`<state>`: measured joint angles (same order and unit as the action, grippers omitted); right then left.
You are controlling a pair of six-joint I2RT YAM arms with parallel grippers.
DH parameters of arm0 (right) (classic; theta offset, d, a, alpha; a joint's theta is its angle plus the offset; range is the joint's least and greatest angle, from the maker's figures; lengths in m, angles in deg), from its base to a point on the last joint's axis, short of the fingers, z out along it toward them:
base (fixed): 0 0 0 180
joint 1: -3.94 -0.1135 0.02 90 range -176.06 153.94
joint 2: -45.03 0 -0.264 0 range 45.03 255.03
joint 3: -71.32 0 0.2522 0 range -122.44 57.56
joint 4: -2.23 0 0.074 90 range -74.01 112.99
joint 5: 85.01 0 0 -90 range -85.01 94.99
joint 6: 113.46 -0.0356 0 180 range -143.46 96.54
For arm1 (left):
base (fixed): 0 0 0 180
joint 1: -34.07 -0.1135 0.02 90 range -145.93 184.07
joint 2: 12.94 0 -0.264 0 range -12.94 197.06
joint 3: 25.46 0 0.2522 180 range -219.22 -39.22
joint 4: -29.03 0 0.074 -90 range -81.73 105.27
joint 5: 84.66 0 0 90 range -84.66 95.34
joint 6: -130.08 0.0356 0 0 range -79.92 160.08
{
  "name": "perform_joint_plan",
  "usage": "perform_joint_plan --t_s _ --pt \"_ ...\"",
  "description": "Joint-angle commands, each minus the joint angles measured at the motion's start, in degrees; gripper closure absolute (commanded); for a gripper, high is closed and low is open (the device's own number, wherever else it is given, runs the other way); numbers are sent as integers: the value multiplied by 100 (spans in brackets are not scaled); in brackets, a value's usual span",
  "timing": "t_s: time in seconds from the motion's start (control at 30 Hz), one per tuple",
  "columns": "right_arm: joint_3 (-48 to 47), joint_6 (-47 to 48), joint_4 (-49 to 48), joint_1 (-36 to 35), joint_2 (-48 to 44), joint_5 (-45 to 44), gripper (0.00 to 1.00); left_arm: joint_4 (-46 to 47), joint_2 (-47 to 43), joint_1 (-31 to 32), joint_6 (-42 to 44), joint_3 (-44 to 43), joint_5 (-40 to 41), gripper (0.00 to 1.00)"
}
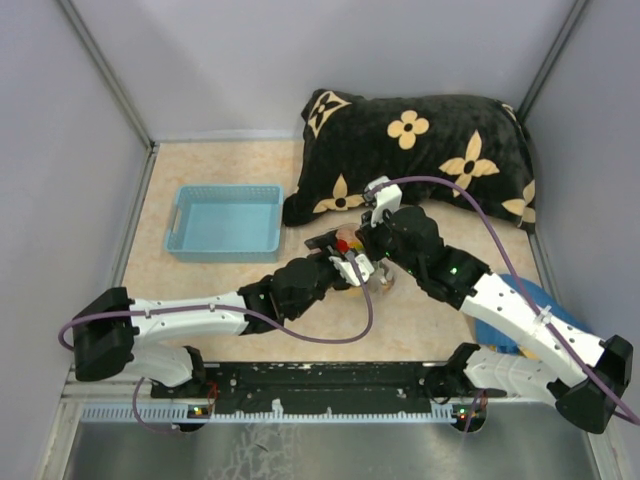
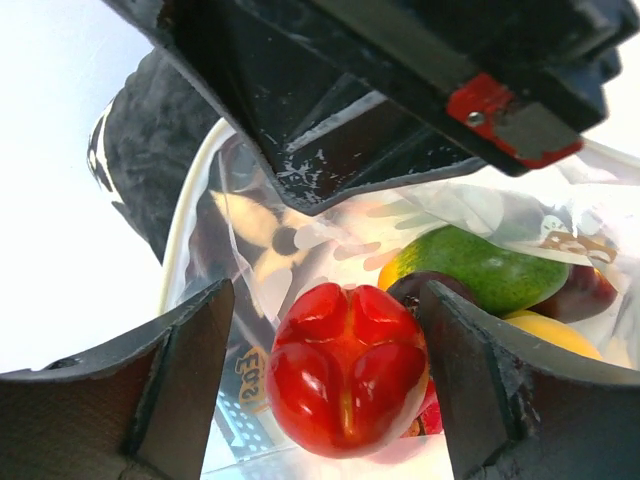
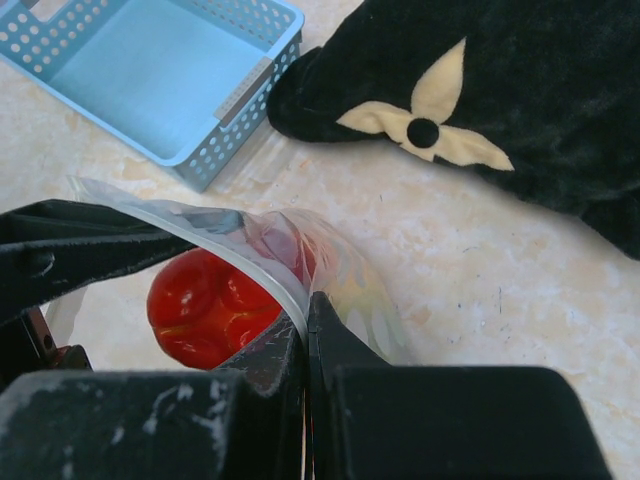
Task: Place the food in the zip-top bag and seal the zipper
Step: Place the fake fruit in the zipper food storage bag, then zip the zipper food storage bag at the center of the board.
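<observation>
Right gripper (image 3: 307,310), jaws closed, pinches the zip-top bag (image 3: 352,272) rim; red pepper (image 2: 345,375) lies between spread jaws of left gripper (image 2: 325,310), at bag mouth.

Probably a robotics lab cell: plain grey walls (image 1: 260,60) box a marbled tabletop (image 1: 240,165) from 9 to 3 o'clock, mounting rail (image 1: 320,378) at 6.

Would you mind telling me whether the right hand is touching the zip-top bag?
Touching. The right wrist view shows the right hand shut on the zip-top bag, its clear edge pinched between the two fingers.
</observation>
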<state>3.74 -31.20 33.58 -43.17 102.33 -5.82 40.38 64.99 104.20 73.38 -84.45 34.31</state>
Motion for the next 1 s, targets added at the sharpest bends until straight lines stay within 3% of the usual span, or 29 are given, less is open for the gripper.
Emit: perform_joint_plan --t_s 0.0,0.4,0.73,0.97 --pt "-375 -60 -364 -29 -158 41 100 230 -69 10 -79 -107 359 18" --pt "-358 -91 -492 -26 -84 90 100 -1503 -1054 9 -1435 -508 -363 9" --pt "-341 -104 -553 -26 -30 106 100 -3118 -1434 -140 -2569 -923 -138 8" --pt "-317 -130 -585 -28 -26 114 100 -3944 -1349 -826 -3276 -1202 -1301 9"
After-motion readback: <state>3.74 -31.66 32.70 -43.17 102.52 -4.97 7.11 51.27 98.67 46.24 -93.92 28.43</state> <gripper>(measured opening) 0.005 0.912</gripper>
